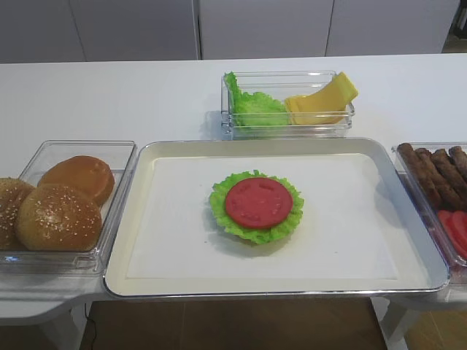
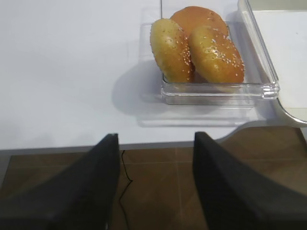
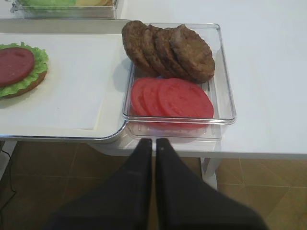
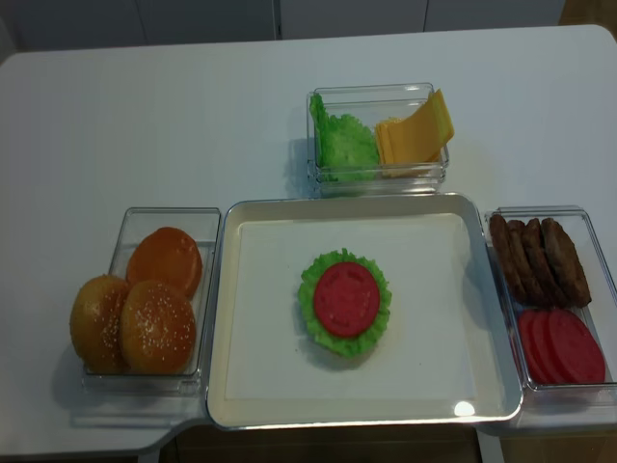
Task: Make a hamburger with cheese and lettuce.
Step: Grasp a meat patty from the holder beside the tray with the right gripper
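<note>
Black fingers of the right claw [image 3: 154, 143] are pressed together, empty, hanging off the worktop [image 3: 268, 72] edge. Just ahead of it: clear bin [image 3: 225, 96] with red tomato slices [image 3: 175, 98] in front, brown patties [image 3: 168, 50] behind. Ahead and left of this claw, on the tray [image 1: 416, 240], sits the hamburger [image 1: 256, 206]: bun base, lettuce rim, red disc on top. Left claw [image 2: 156, 143] is partly open, empty, also off the edge; sesame buns [image 2: 196, 48] in a bin straight ahead. Farthest back: a bin holding loose lettuce [image 1: 252, 106] and cheese [image 1: 325, 102] slices.
</note>
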`<action>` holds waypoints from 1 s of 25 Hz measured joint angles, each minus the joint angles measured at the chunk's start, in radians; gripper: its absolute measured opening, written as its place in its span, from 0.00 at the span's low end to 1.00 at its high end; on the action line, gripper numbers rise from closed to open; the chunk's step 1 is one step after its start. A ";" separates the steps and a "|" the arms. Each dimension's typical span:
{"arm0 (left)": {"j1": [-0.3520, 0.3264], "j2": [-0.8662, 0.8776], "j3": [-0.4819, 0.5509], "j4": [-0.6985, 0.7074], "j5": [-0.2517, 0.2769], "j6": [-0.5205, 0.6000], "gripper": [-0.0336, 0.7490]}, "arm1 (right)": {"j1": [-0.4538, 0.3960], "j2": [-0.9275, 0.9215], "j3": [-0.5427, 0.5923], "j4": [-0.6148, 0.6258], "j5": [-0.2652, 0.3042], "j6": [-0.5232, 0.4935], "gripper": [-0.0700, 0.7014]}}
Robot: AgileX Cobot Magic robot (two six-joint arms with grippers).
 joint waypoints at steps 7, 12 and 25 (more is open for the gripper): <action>0.000 0.000 0.000 0.000 0.000 0.000 0.52 | 0.000 0.000 0.000 0.000 0.000 0.000 0.10; 0.000 0.000 0.000 0.000 0.000 0.000 0.52 | 0.000 0.000 0.000 0.000 0.000 0.000 0.10; 0.000 0.000 0.000 0.000 0.000 0.000 0.52 | 0.000 0.000 0.000 0.000 -0.008 0.027 0.28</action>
